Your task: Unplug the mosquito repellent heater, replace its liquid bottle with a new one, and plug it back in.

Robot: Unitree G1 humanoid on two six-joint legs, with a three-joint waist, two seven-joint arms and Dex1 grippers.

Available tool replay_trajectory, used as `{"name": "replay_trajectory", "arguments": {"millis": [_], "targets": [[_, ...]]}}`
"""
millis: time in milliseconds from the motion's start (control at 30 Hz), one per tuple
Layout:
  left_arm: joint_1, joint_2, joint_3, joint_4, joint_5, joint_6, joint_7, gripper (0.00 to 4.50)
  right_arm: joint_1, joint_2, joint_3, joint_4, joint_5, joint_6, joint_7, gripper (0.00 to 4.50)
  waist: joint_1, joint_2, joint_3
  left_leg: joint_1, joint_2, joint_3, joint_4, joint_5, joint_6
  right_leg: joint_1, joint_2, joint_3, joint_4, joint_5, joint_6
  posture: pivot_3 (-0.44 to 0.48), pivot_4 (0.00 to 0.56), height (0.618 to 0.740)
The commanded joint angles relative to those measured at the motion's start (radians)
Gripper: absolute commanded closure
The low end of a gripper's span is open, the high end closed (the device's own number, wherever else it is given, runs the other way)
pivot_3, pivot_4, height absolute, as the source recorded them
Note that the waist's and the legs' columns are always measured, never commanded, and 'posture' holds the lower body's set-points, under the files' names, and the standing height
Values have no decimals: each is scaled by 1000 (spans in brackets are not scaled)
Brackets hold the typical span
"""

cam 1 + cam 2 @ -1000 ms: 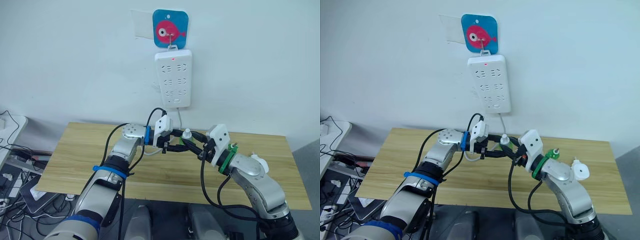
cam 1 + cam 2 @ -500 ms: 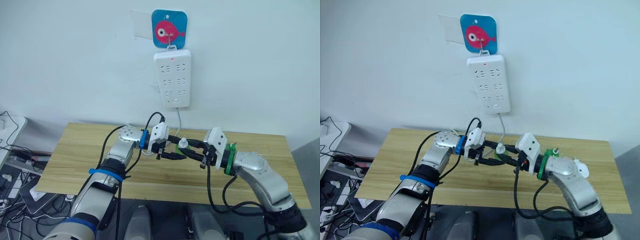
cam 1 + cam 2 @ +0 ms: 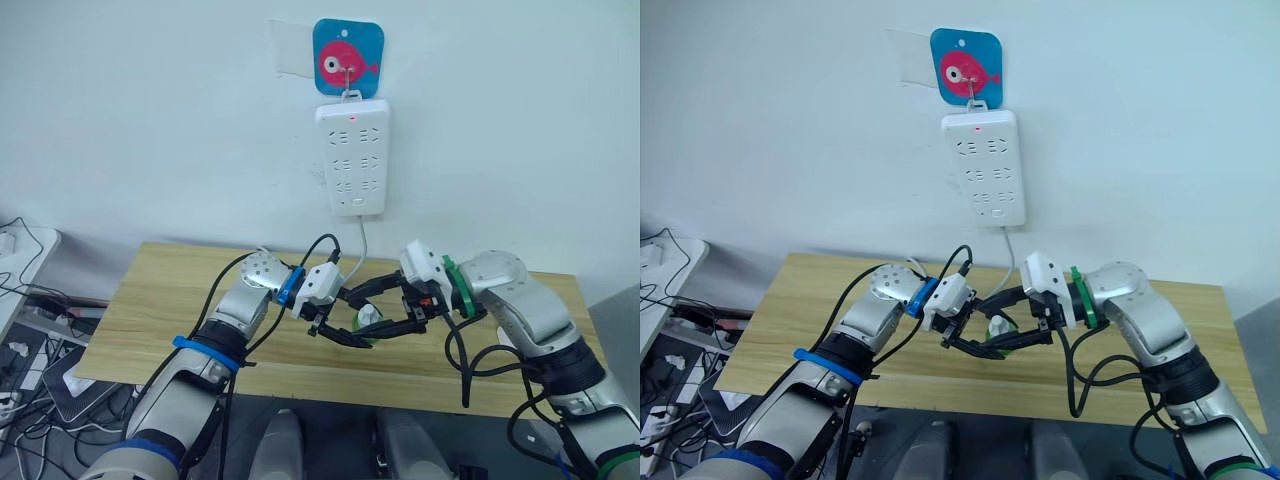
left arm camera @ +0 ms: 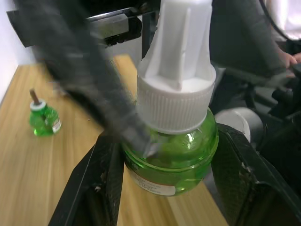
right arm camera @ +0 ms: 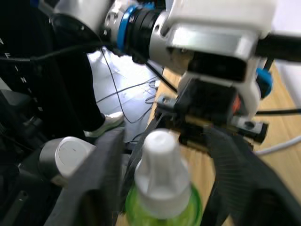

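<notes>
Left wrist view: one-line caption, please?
Left end effector grips a capped green bottle; a second green bottle stands on the table.

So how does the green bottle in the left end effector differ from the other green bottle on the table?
The held bottle sits between the left end effector's two black fingers, above the table; the second bottle stands free on the wood.
The held bottle wears a tall white cap, while the second bottle has no cap and shows a bare brown wick.
Both have a round body of clear green with a white collar, and both are upright.
</notes>
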Motion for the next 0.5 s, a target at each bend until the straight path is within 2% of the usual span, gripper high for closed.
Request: {"name": "replay_trajectory", "arguments": {"millis": [33,67,167,267,400,500], "targets": [[3,-10,52,-6,0,3,45,2237,77,-41,-71,-110,31,29,-57,321,3,0,0,0,0,0,0,0,0,0,0,0,0,0,0,-2,164,740],[10,-16,61,-10,2,7,66,2237,101,-37,-96,-151,46,59,-105,38,4,0,0,0,0,0,0,0,0,0,0,0,0,0,0,-4,164,740],[28,-33,89,-28,3,44,132,2237,176,3,-158,-280,64,143,-287,38,0,1,-1,0,0,1,0,0,0,0,0,1,1,0,0,-15,164,740],[32,-43,108,-33,8,67,183,2237,234,45,-160,-364,31,176,-422,38,-8,1,-3,1,1,1,0,0,0,0,0,1,3,0,0,-25,168,740],[27,-58,124,-35,16,86,238,2237,270,147,-106,-378,-68,159,-615,38,-16,1,-4,1,1,1,0,0,0,0,1,1,4,0,0,-32,170,740],[30,-61,125,-43,20,94,245,2237,262,184,-64,-359,-126,143,-671,38,-16,2,-4,2,0,1,0,0,0,0,1,1,4,0,0,-34,169,740]]}}
